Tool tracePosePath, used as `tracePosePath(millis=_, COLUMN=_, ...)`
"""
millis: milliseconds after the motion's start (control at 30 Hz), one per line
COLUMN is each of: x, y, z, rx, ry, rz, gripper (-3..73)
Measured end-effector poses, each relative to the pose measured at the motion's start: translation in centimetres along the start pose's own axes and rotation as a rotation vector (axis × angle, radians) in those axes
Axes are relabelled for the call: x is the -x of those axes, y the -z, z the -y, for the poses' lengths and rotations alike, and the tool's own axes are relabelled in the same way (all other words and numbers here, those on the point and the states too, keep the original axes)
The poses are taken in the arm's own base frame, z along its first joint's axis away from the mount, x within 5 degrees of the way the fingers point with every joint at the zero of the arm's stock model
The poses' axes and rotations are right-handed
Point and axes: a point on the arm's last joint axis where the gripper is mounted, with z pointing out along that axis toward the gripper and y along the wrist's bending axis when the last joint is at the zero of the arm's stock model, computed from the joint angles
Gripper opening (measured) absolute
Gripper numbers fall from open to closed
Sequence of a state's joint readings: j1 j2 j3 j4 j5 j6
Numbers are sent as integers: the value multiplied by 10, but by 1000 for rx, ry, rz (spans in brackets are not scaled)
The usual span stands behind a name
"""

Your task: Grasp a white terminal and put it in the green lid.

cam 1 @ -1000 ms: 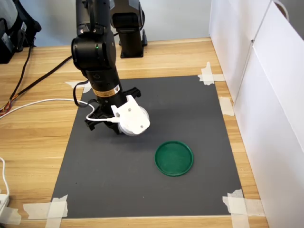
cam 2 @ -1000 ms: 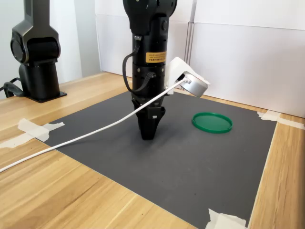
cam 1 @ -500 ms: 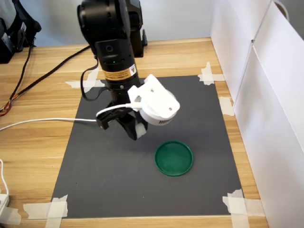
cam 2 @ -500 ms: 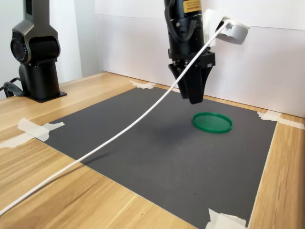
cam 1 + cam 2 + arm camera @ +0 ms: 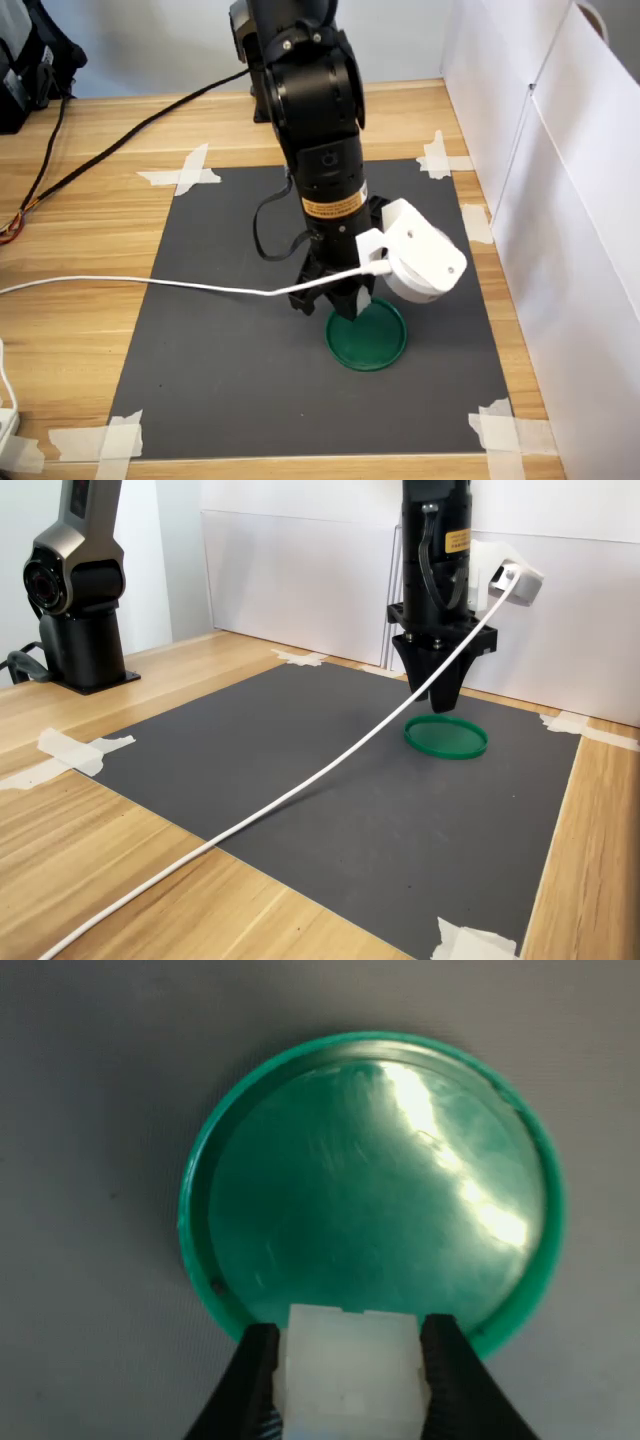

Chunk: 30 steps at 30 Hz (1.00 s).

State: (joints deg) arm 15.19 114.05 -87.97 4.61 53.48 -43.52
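— Wood tabletop (image 5: 90, 330) ran out at the first exterior view's left, with a white cable (image 5: 150, 285) trailing across it onto the dark mat (image 5: 220, 350). What came next, going right?

— The arm's gripper (image 5: 343, 305), pointing down over the far-left edge of the green lid (image 5: 375, 340) in that view. In the second exterior view the gripper (image 5: 441, 695) hung just above the green lid (image 5: 447, 737), not touching it.

— And the jaws?

— Clamped on the white terminal (image 5: 350, 1370). The wrist view showed the block pinched between the two black fingers (image 5: 250, 1380), poised over the lid's rim (image 5: 205, 1190) rather than its middle.

— How would that piece handle?

— My guess: very light, stiff plastic, smooth enough to slip or skitter. Squeezing its flat opposite sides, as here, looked the sound hold; its stepped ridges would give poorer purchase.

— Any risk?

— Let go from where it was, it might strike the rim and bounce onto the mat. Farther right stood only the white panels (image 5: 560, 200).
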Motion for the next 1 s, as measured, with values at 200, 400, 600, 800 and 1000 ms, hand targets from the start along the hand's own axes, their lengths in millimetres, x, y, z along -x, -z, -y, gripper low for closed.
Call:
tracePosePath(millis=200, x=-2, y=-14, z=2, rx=0, ry=13, rz=-32, gripper=313)
tracePosePath(millis=400, x=0, y=-14, z=4, rx=-19, ry=14, rz=-13, gripper=365)
tracePosePath(millis=600, x=1, y=-13, z=4, rx=-18, ry=33, rz=-8, gripper=530)
tracePosePath(millis=800, x=5, y=4, z=2, rx=-22, ry=32, rz=43, gripper=565)
tracePosePath(millis=1000, x=-3, y=92, z=-11, rx=-129, ry=-6, rz=216, gripper=557)
